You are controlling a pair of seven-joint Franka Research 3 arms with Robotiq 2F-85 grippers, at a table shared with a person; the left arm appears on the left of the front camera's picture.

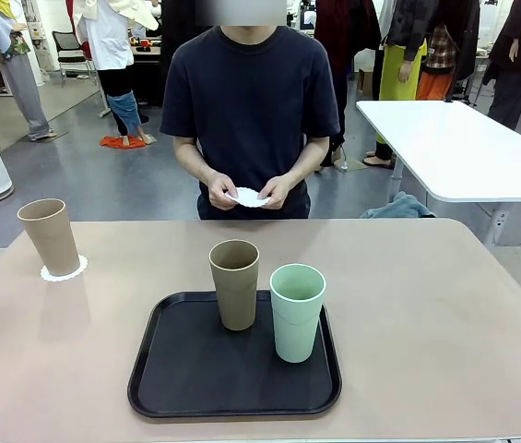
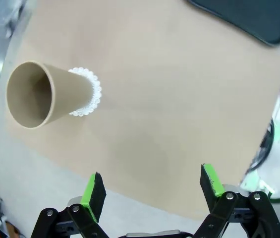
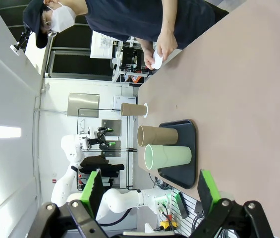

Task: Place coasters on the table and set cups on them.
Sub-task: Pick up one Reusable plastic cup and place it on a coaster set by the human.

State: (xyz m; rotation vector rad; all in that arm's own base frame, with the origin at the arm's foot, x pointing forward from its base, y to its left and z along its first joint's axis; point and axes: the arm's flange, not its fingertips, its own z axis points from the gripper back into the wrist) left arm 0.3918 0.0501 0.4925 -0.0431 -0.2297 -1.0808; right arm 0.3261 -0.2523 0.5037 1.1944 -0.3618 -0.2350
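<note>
One tan cup (image 1: 49, 236) is sitting on a coaster (image 1: 64, 272) at the table's (image 1: 426, 305) left; second tan cup (image 1: 234, 284) and mint cup (image 1: 297, 312) are standing on the black tray (image 1: 232, 388). Front view is showing the person's hands (image 1: 248, 192) holding a white coaster (image 1: 248, 197). Wrist views are showing left gripper (image 2: 152, 181) and right gripper (image 3: 149, 181) gaping wide, gripping nothing.

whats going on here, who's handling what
The person holds a white coaster. One tan cup stands on a coaster on the table, at the robot's left. The other tan cup and the green cup stand on the tray. The left gripper and right gripper are open, holding nothing.
</note>
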